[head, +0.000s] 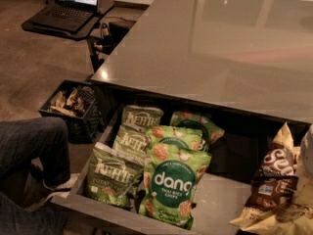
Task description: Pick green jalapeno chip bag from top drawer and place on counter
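Likely reach step: my gripper (pixel 308 153) at right edge, grip can't tell; next, move slightly left at brown chip bag (pixel 113 173) in top drawer (pixel 217 202).

The top drawer (pixel 220 199), pulled out below the glossy tabletop (pixel 220 48), carries 3 green Kettle bags (pixel 115 173) at 9 o'clock, 3 green Dang bags (pixel 173 185) at centre and a brown bag (pixel 274 180) at 3 o'clock. A pale sliver of the gripper (pixel 308 151) shows just past it, at the 3 o'clock edge.
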